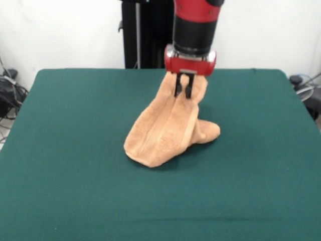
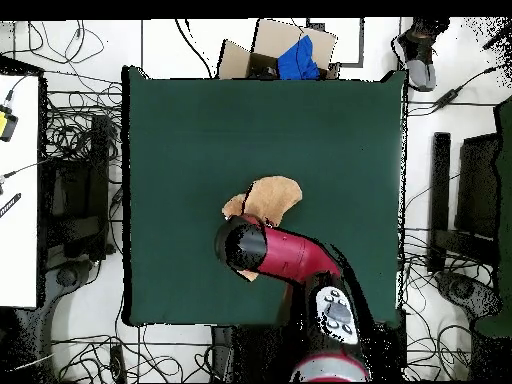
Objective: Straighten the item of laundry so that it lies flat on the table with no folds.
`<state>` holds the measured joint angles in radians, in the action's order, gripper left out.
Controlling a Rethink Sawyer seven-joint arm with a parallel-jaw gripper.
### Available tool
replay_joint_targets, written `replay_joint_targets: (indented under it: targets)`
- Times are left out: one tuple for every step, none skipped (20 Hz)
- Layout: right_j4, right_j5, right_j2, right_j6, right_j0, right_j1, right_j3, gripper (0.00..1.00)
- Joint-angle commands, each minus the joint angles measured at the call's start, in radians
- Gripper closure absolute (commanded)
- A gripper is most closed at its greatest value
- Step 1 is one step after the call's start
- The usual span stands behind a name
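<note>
While its lower folds rest bunched on the large dark green felt-like desk [image 1: 70, 150] near the centre of the front view, the small peach-orange terry-cloth towel [image 1: 168, 130] rises to a peak pinched between the narrow black fingers of the red and black arm's end effector [image 1: 182, 92].

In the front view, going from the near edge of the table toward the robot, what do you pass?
Bare green table → the low folded end of the peach towel on the felt → the towel's raised end, pinched in the tool → the red and black arm → the table's far edge.
</note>
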<state>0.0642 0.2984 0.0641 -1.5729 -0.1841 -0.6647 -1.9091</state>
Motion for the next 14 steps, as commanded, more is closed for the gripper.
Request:
replay_joint_targets:
  targets:
    - [0.055,0.213,-0.042,-0.158,-0.003,-0.176,0.003,1.0]
    - [0.058,0.22,-0.04,-0.166,0.003,-0.195,0.001,1.0]
    - [0.059,0.227,-0.038,-0.17,0.006,-0.199,0.008,1.0]
    - [0.064,0.255,-0.028,-0.184,0.017,-0.219,0.012,1.0]
    - [0.065,0.267,-0.025,-0.187,0.019,-0.227,0.018,1.0]
    - [0.065,0.292,-0.017,-0.191,0.025,-0.247,0.023,1.0]
    - [0.068,0.309,-0.014,-0.195,0.027,-0.256,0.027,1.0]
    - [0.075,0.332,-0.013,-0.198,0.024,-0.272,0.027,1.0]
    - [0.077,0.34,-0.011,-0.201,0.025,-0.278,0.028,1.0]
    - [0.082,0.355,-0.013,-0.199,0.019,-0.288,0.029,1.0]
    - [0.086,0.366,-0.014,-0.199,0.016,-0.296,0.029,1.0]
    - [0.095,0.377,-0.019,-0.199,0.009,-0.304,0.026,1.0]
    - [0.096,0.378,-0.02,-0.198,0.008,-0.309,0.025,1.0]
    - [0.102,0.39,-0.017,-0.205,0.01,-0.317,0.024,1.0]
